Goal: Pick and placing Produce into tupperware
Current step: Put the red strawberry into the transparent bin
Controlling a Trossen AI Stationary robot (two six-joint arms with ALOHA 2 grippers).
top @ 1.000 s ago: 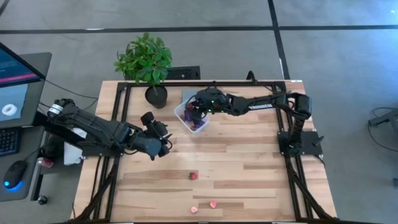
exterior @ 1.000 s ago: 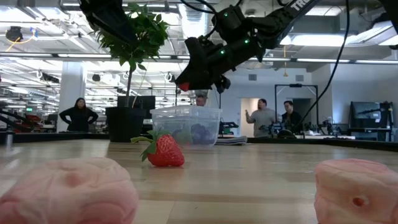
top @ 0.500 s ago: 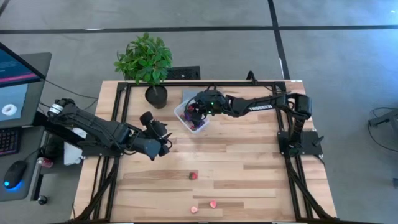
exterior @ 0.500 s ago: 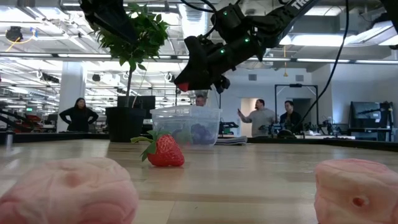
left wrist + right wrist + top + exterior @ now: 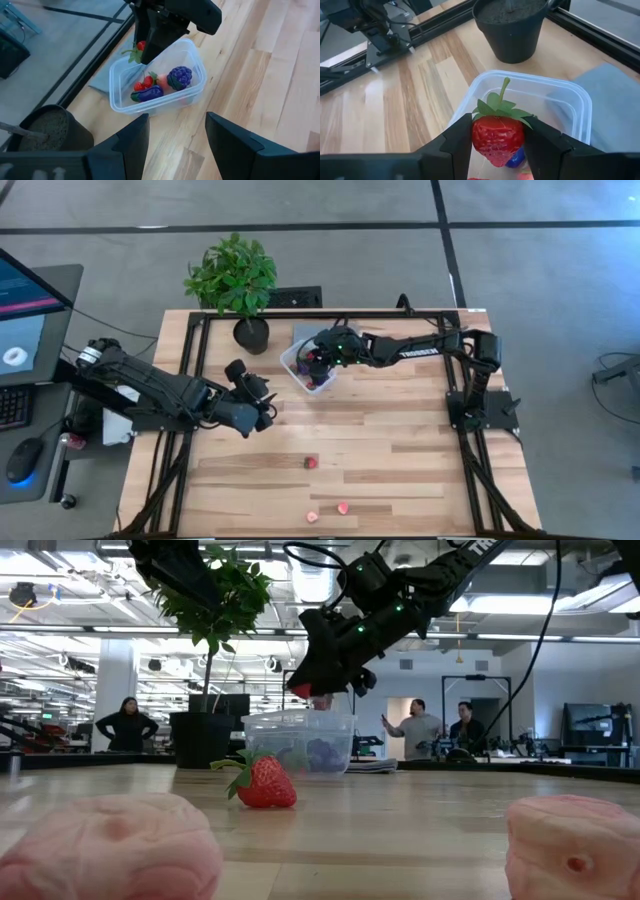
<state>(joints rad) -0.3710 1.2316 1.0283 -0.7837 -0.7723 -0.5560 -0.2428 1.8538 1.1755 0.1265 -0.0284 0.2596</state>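
My right gripper is shut on a red strawberry with green leaves. It hangs just over the open top of the clear tupperware, near the table's far edge. In the low view the strawberry sits just above the box rim. Inside the tupperware lie a purple berry, a dark purple piece and red pieces. On the table's near part rest one strawberry and two pale pink pieces. My left gripper is open and waits left of the box. My right gripper pinches the strawberry's red body between its two fingers, one on each side. The fingers slant down from above and from the table's right. The fruit is lifted clear over the tupperware, and its leafy cap and stem point away from the wrist.
A potted plant stands in a black pot left of the tupperware. A flat grey slab lies at the box's far side. Black frame rails border the table. People stand in the room beyond the table.
My right gripper, still shut on the strawberry, has sunk a little toward the tupperware's open top. Nothing else has moved.
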